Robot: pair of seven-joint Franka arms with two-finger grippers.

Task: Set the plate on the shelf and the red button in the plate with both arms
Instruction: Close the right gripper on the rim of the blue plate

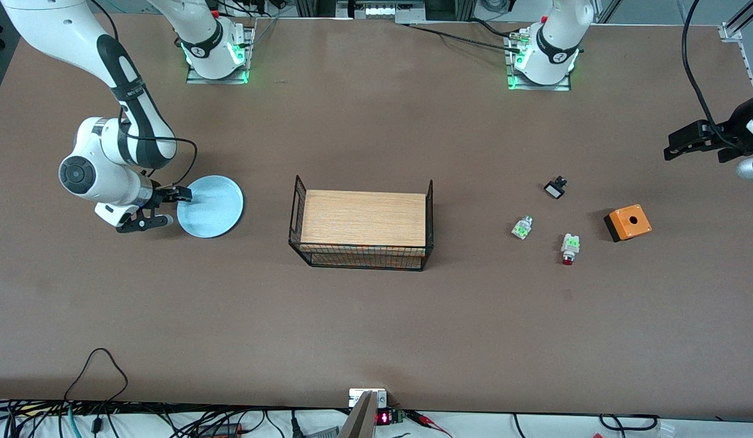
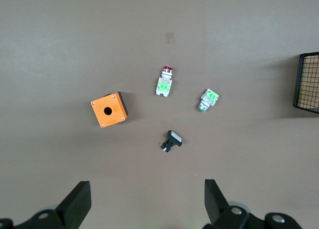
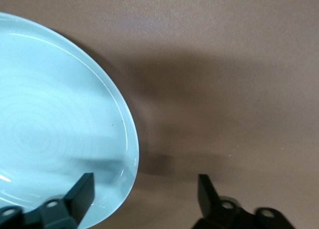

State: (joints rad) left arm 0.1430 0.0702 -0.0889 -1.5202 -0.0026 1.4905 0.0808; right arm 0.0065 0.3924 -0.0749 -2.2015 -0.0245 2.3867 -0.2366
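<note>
The light blue plate [image 1: 212, 205] lies on the table toward the right arm's end. My right gripper [image 1: 171, 208] is open at the plate's rim, one finger over the rim and the other off it. In the right wrist view the plate [image 3: 55, 134] has its rim between the open fingers of the right gripper [image 3: 144, 191]. The red button [image 1: 569, 247] lies on the table toward the left arm's end, its red cap pointing to the front camera. My left gripper [image 1: 671, 149] is open and empty, up in the air near the table's end. The left wrist view shows the red button [image 2: 164, 82] well away from the left gripper [image 2: 147, 201].
A black wire basket [image 1: 298, 210] with a wooden board in it stands mid-table. Beside the red button lie a similar white-green part [image 1: 522, 227], a small black part [image 1: 556, 187] and an orange box with a hole [image 1: 627, 222]. Cables run along the front edge.
</note>
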